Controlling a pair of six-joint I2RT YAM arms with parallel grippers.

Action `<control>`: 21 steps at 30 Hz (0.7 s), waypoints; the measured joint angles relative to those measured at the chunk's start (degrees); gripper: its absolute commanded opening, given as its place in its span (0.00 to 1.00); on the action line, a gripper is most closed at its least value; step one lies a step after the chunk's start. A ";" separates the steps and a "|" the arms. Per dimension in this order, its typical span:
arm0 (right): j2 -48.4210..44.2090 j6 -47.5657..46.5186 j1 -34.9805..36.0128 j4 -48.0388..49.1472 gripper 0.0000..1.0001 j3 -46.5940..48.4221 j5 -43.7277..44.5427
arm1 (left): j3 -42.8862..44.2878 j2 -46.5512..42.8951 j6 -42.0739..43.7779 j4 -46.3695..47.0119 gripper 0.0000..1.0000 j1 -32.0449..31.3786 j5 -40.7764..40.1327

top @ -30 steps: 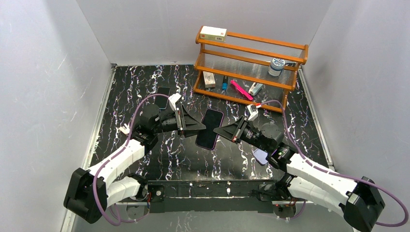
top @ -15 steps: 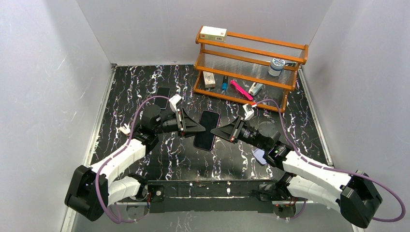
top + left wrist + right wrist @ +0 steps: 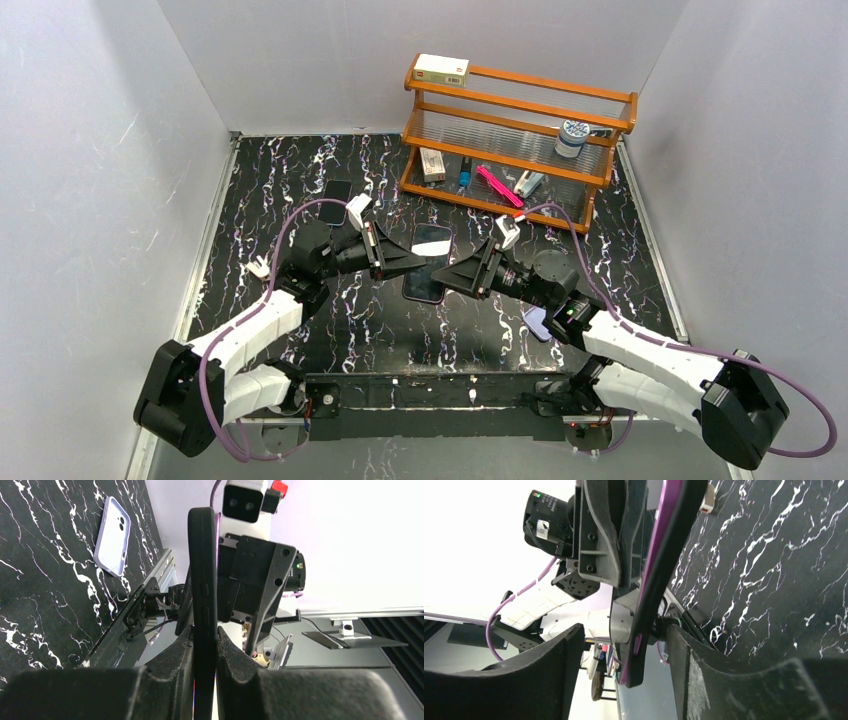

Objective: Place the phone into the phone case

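Observation:
My left gripper point(image 3: 418, 257) point(image 3: 204, 630) is shut on a black glass-fronted phone point(image 3: 430, 262) and holds it above the middle of the table. The phone shows edge-on in the left wrist view point(image 3: 202, 570). In the right wrist view the phone point(image 3: 659, 580) has a purple rim. My right gripper point(image 3: 447, 275) point(image 3: 624, 632) is open around the phone's other end, with a gap on each side. The pale lavender phone case point(image 3: 537, 322) point(image 3: 112, 535) lies flat on the table by my right arm, partly hidden by it in the top view.
A second black phone point(image 3: 338, 190) lies on the table at the back left. An orange wooden rack point(image 3: 515, 140) stands at the back right with a box, a jar and small tools. White walls close in the black marbled table point(image 3: 300, 180) on three sides.

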 measured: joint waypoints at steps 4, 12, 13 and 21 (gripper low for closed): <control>0.68 -0.11 0.00 -1.20 0.65 0.00 -2.71 | -0.11 0.07 -0.09 0.72 0.00 0.00 -1.73; 2.99 1.66 0.04 -2.32 0.27 0.00 -6.10 | -0.98 1.14 1.49 0.66 0.00 0.00 -4.17; 2.99 2.01 0.04 -3.04 0.22 0.00 -6.01 | -0.85 1.14 2.21 -0.22 0.00 0.00 -4.33; 4.52 8.79 0.17 -6.32 0.01 0.00 -6.01 | 5.88 0.74 17.79 -19.30 0.00 -0.39 -7.28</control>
